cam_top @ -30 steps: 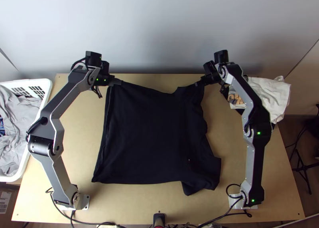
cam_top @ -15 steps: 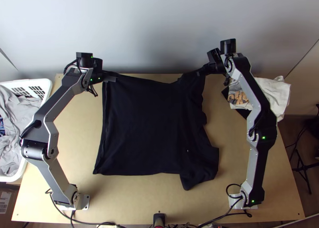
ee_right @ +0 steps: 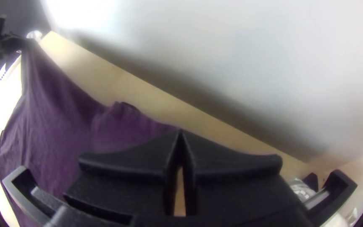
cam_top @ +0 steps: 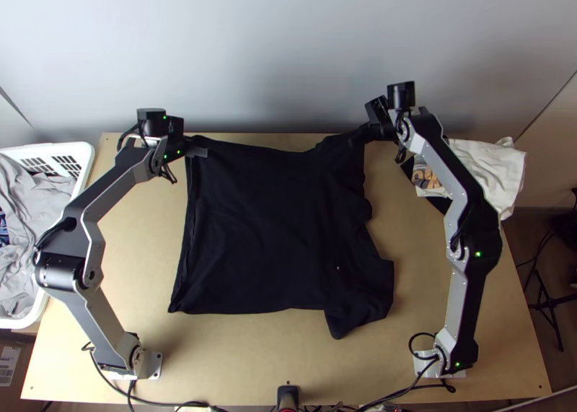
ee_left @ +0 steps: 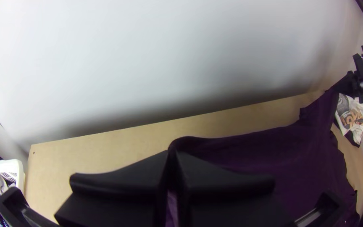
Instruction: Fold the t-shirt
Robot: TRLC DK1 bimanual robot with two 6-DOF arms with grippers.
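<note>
Left black hand point(ee_left: 172, 153) and right black hand point(ee_right: 180, 133), closed tight, grip far corners of black cloth t-shirt point(cam_top: 260, 224), spread on light wooden table point(cam_top: 141, 231). Shirt's near edge has slid farther away; likely straightening before fold.

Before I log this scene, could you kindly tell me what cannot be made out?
- Left wrist view: fabric of the t-shirt in the left pincer, behind its fingers.
- Right wrist view: the same at the right pincer.
- Top view: the t-shirt's underside, beneath the fabric.
- Top view: part of the white cloth, behind the right arm.
- Top view: left side of the basket, past the edge.
</note>
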